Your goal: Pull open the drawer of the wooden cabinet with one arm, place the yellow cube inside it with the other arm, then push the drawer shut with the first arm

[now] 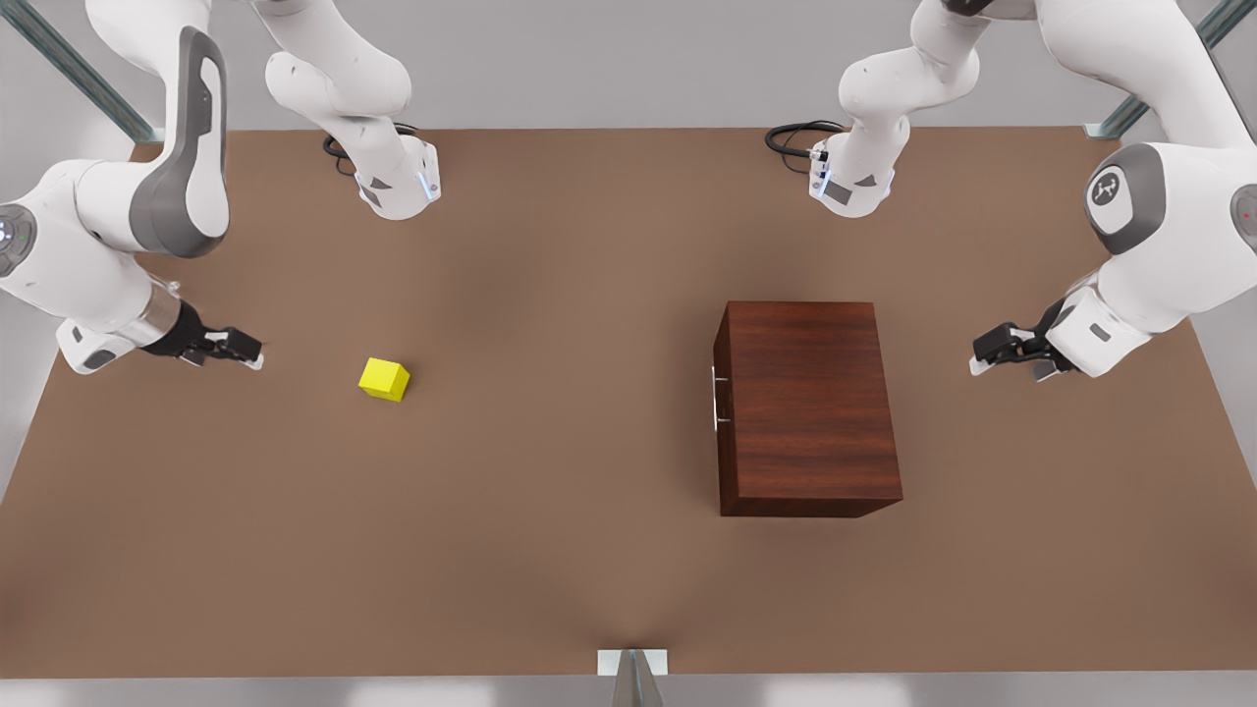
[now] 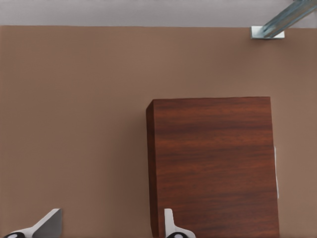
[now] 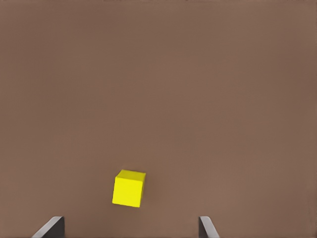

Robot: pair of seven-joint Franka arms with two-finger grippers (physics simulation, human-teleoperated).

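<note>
Standing on the brown table (image 1: 589, 550), toward the front view's right, is the wooden cabinet (image 1: 810, 403), a dark reddish-brown box with a plain flat top; it is seen again in the left wrist view (image 2: 213, 163). The drawer (image 1: 720, 407) is fitted flush in the cabinet face turned toward the front view's left, shut, and is marked by a thin silver bar handle (image 1: 715, 397); a pale sliver at the cabinet's edge in the left wrist view is probably the same handle, though this cannot be made out for certain. The yellow cube (image 1: 384, 379) is set on the bare table toward the front view's left, well apart from the cabinet, and is also recorded in the right wrist view (image 3: 129, 188). The left gripper (image 1: 985, 353) is held above the table just off the cabinet's side at the front view's right, jaws spread, nothing between them. The right gripper (image 1: 245, 352) is held near the cube at the front view's left, not touching it, jaws likewise spread and empty.
</note>
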